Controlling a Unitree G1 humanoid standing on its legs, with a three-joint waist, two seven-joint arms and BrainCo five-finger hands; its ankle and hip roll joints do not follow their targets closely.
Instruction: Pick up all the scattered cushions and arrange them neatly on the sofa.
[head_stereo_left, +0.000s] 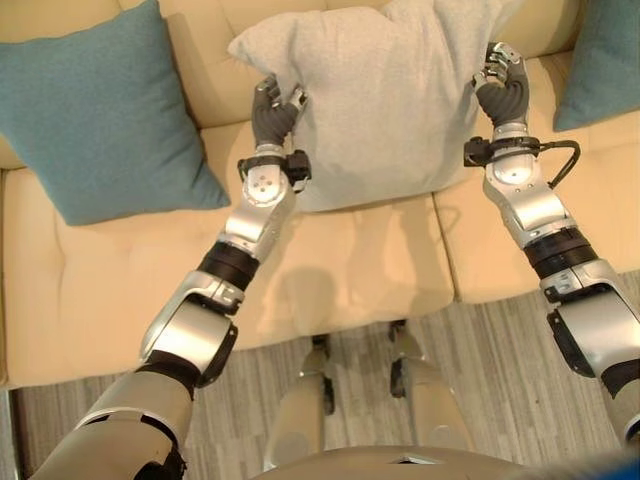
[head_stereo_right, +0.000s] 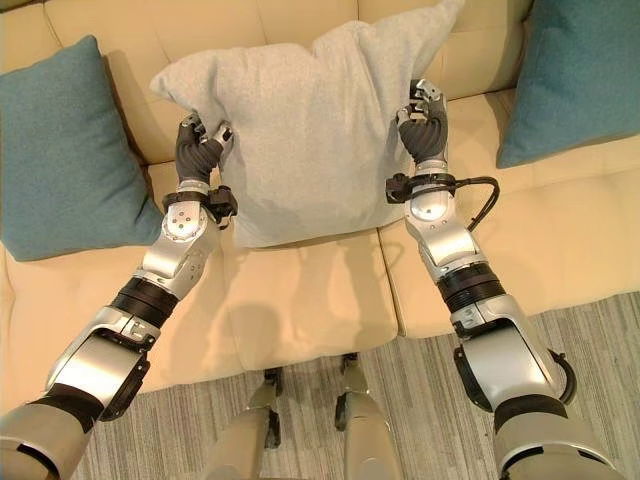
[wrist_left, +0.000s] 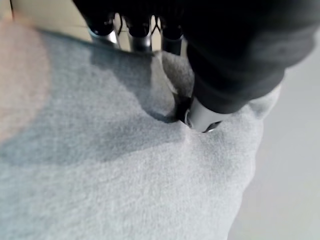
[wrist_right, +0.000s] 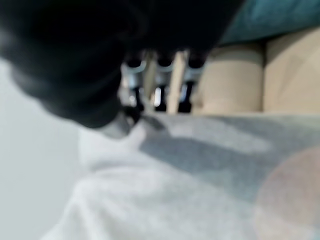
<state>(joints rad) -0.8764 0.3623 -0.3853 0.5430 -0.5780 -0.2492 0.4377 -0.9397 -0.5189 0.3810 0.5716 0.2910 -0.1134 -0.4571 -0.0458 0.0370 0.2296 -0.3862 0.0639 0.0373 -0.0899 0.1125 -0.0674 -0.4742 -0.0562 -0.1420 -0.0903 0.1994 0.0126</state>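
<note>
the cream sofa (head_stereo_right: 300, 290) carries two teal cushions (head_stereo_left: 95, 110), one toward each end, leaning on its backrest. the grey cushion (head_stereo_right: 310, 130) stands at the middle of the back edge, pinched at both side edges: left hand (head_stereo_right: 200, 145) and right hand (head_stereo_right: 425, 120) each curl fingers and thumb round it. i'd judge the task nearly done; only letting go and straightening seem left.

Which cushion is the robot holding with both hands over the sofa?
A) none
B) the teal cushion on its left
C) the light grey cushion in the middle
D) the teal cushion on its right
C: the left hand and right hand each pinch a side edge of the light grey cushion, while both teal cushions lie untouched on the sofa.
</note>
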